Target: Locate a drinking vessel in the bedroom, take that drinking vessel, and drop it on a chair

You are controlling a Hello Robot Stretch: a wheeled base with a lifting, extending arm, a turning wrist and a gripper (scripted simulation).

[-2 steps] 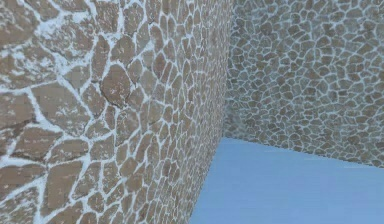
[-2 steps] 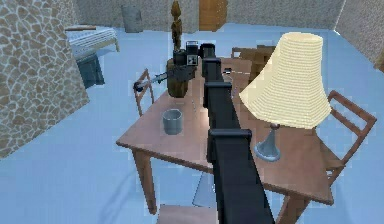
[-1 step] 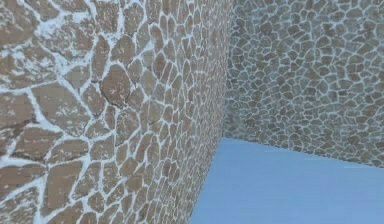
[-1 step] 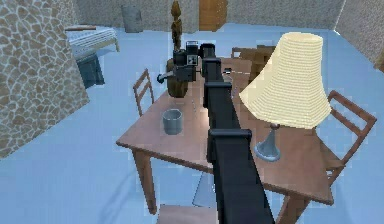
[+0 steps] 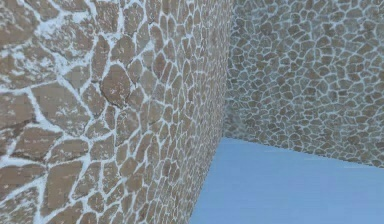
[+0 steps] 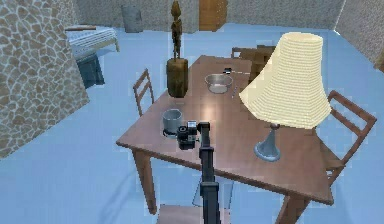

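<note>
In the forward view, a wall of rough brown stones with pale mortar (image 5: pixel 100 110) stands close and covers the left and centre. It meets a second stone wall (image 5: pixel 310 70) at a corner on the right. A patch of plain light-blue floor (image 5: pixel 290 185) lies below them.

In the arm side view, a brown wooden table (image 6: pixel 235 130) stands on the same blue floor. The dark square arm bar (image 6: pixel 207 175) rises from the bottom edge to the table's near-left corner, with the hand (image 6: pixel 184 136) at its far end. A small grey cup-shaped vessel (image 6: pixel 173 120) stands on the tabletop at that corner, just beside the hand. I cannot tell whether they touch, how the fingers are set, or whether the hand holds anything.

Farther along the table are a slim brown wooden statue on a dark block (image 6: pixel 177 62) and a grey metal bowl (image 6: pixel 217 83). A lamp with a cream ribbed shade and grey-blue foot (image 6: pixel 285 80) stands on the right.

Wooden chairs stand at the table's left side (image 6: pixel 143 90), right side (image 6: pixel 348 112) and far end (image 6: pixel 252 52). A bed with pale covers (image 6: pixel 95 42) lies at the upper left, and a brown door (image 6: pixel 212 12) is in the back wall.
</note>
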